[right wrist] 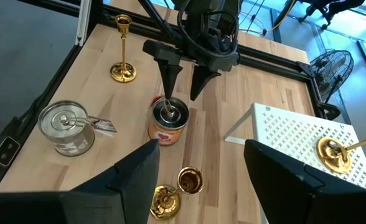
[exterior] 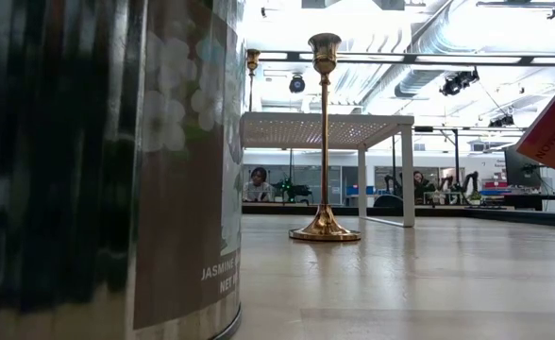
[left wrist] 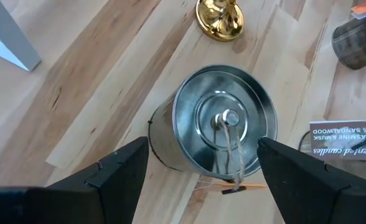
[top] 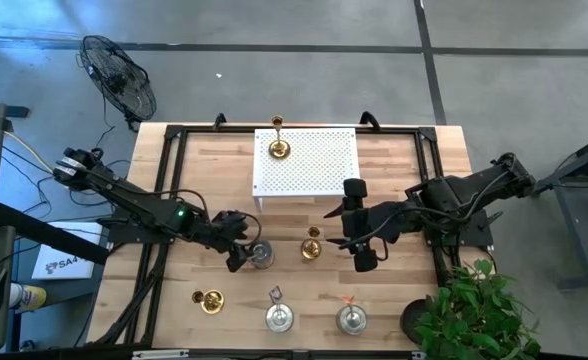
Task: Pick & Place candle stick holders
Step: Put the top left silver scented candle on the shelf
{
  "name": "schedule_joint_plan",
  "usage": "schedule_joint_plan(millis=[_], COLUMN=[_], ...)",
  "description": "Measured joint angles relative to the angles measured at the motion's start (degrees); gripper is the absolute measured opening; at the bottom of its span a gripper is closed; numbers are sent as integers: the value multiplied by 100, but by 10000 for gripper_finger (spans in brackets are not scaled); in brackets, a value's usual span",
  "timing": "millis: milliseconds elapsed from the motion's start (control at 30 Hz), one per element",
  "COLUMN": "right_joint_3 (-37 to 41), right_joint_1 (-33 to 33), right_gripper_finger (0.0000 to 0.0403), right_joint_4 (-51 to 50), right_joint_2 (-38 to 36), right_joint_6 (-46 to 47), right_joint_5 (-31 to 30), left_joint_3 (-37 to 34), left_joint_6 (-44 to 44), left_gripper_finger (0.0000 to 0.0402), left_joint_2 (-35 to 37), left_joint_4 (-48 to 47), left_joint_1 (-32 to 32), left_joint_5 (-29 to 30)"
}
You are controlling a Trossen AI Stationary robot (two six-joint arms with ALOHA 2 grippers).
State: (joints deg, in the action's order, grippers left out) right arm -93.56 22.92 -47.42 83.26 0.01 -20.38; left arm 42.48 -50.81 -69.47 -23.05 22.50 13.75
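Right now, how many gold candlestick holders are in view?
3 gold holders: one on the white rack, one mid-table, one near the table edge, left side. None appears hidden.

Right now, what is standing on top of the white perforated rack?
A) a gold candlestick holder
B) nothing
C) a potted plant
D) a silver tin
A: the high view shows a gold candlestick holder standing near one edge of the white rack, while the silver tins sit on the table.
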Motion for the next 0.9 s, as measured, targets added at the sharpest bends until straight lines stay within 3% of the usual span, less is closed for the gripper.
schedule_joint_plan(millis=[267,533,900], right_joint_3=[0,-1,0], right_joint_1=[0,0,0], right_gripper_finger=[230,230,230], right_joint_4=[0,-59,-138], right_joint_2=[0,0,0], right_joint_6=[0,24,26], right_joint_5=[0,2,2], left_joint_3=[0,0,0], left_joint_6=[53,157,563], left_gripper_finger=[297,301,396], left_joint_2=[0,0,0], left_joint_4=[109,98,50], left_joint_1=[2,2,7], left_joint_5=[-134,339,630])
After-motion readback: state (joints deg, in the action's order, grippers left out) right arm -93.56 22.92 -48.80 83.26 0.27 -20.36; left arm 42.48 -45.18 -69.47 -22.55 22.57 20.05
